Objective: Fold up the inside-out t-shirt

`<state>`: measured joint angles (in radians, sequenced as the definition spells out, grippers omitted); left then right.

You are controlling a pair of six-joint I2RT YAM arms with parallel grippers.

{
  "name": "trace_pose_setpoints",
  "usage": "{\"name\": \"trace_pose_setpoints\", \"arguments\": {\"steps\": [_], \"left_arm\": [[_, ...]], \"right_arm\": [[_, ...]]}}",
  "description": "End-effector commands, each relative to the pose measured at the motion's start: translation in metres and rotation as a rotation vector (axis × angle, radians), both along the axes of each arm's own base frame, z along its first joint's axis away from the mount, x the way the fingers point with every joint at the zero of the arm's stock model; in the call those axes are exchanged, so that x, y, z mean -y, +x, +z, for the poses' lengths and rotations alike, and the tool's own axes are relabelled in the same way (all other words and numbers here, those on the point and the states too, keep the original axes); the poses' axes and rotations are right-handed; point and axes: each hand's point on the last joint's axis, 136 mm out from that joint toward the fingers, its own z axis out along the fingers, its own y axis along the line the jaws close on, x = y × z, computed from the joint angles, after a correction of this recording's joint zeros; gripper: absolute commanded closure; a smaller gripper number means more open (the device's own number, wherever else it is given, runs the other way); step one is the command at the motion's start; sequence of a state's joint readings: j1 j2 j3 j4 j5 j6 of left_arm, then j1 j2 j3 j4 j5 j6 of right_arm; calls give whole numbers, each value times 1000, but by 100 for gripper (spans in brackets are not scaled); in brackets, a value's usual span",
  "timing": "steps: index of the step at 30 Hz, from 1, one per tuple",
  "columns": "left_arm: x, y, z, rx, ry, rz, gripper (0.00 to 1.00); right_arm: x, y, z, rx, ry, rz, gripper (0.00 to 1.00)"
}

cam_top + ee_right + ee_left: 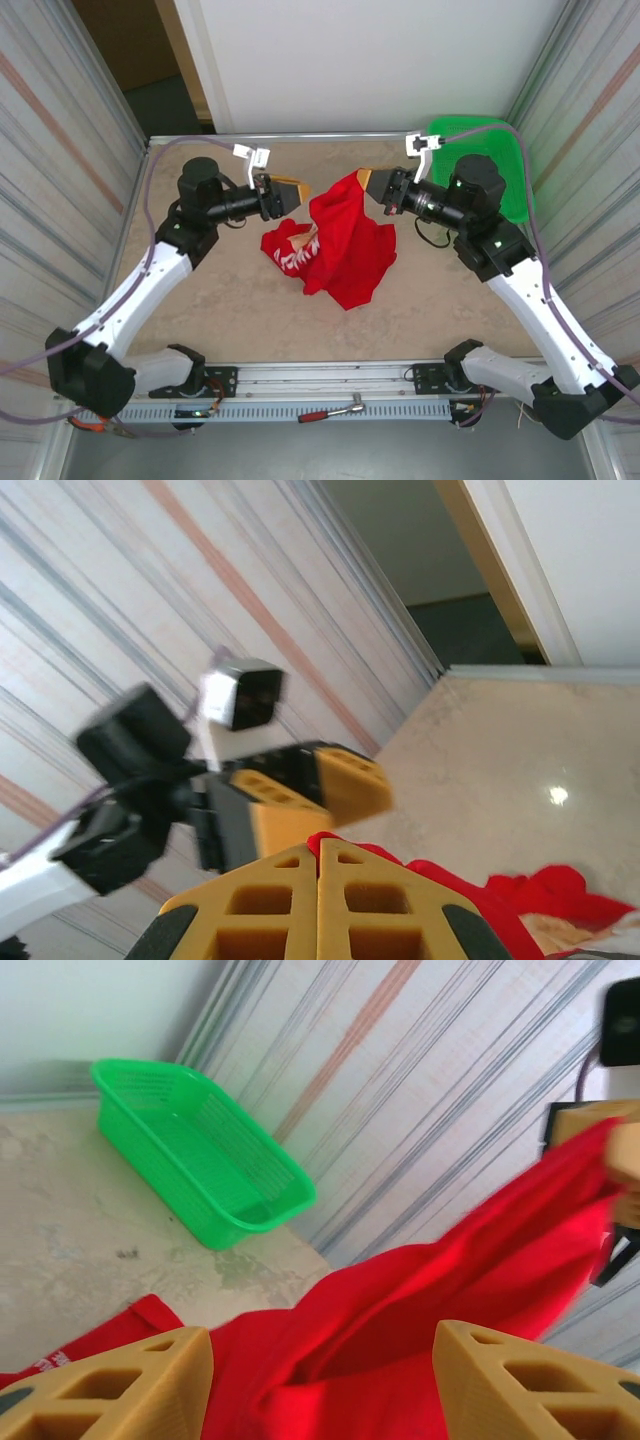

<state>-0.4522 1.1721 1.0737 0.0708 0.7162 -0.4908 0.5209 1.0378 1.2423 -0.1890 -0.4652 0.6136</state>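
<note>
The inside-out t-shirt (pixel 345 240) is bright red and hangs in a bunched drape from my right gripper (pixel 366 182), its lower part heaped on the table with white lettering showing at the left. In the right wrist view that gripper (pixel 318 848) is shut, with a red fold (pixel 540 895) pinched at its tip. My left gripper (pixel 298 194) hovers just left of the raised cloth. Its tan fingers (pixel 130 1380) stand apart, open, and the red cloth (pixel 450 1290) lies loose between and beyond them. From the right wrist I see the left gripper (pixel 310 790) close ahead.
A green mesh basket (pixel 490 150) sits at the back right corner, also in the left wrist view as the basket (pixel 200 1150) by the striped wall. Striped walls close in both sides. A red-handled wrench (pixel 335 410) lies on the rail by the arm bases.
</note>
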Motion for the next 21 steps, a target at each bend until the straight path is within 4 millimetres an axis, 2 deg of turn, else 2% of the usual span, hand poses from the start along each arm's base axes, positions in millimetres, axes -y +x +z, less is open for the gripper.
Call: {"name": "trace_pose_setpoints", "arguments": {"steps": [1,4,8,21], "left_arm": [[-1,-16,18,172,122,76,39],[6,-21,15,256,233,97,38],[19,-21,10,293,291,50,39],[52,-6,7,299,285,-69,45]], "right_arm": [[2,1,0,10,3,-4,100],[-1,0,-4,-2,-4,16,100],[-4,-4,-9,-12,-10,42,100],[-10,-7,-12,-16,-13,69,100]]}}
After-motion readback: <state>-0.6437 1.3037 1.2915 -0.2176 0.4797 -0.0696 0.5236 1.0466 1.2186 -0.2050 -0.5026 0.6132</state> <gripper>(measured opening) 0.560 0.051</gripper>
